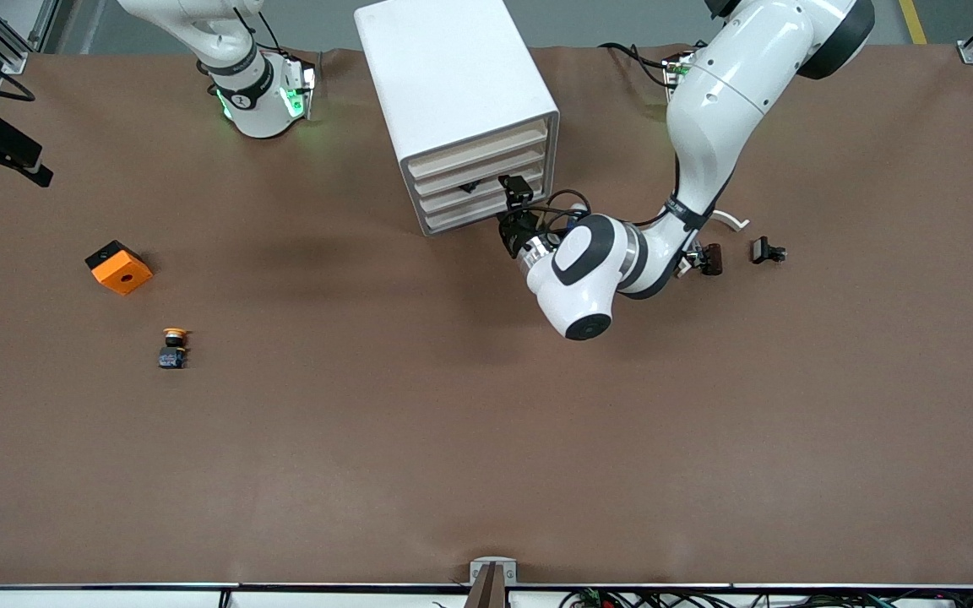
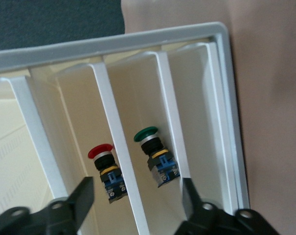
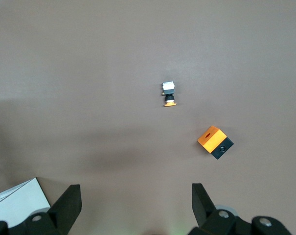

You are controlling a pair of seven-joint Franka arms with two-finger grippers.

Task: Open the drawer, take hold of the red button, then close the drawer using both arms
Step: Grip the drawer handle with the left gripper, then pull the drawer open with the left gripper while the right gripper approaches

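The left arm is reaching in from its base and holding the left gripper (image 2: 138, 191) right at the cream front of the white cabinet (image 1: 453, 76), which is standing toward the robots' side of the table. Its fingers (image 2: 81, 196) are standing apart, with one white drawer wall showing between them and nothing clamped.

Through the left wrist view I am looking into the drawer (image 2: 74, 122). The button (image 2: 106, 171) is lying inside it, close against that white wall. Its long axis is running along the wall, with the red cap pointing away from the gripper and the dark bluish base pointing toward it. A green-capped button (image 2: 156, 156) is lying the same way in the next drawer over (almost a twin, but for the colour).

The right arm is waiting near its base, and the right gripper (image 3: 135, 196) is hanging over bare brown table (image 1: 486, 439) with its fingers (image 3: 67, 205) spread wide and holding nothing. Out toward that arm's end of the table an orange cube (image 1: 119, 267) is sitting, and a yellow-capped button (image 1: 172, 347) is lying nearer the front camera than the cube.
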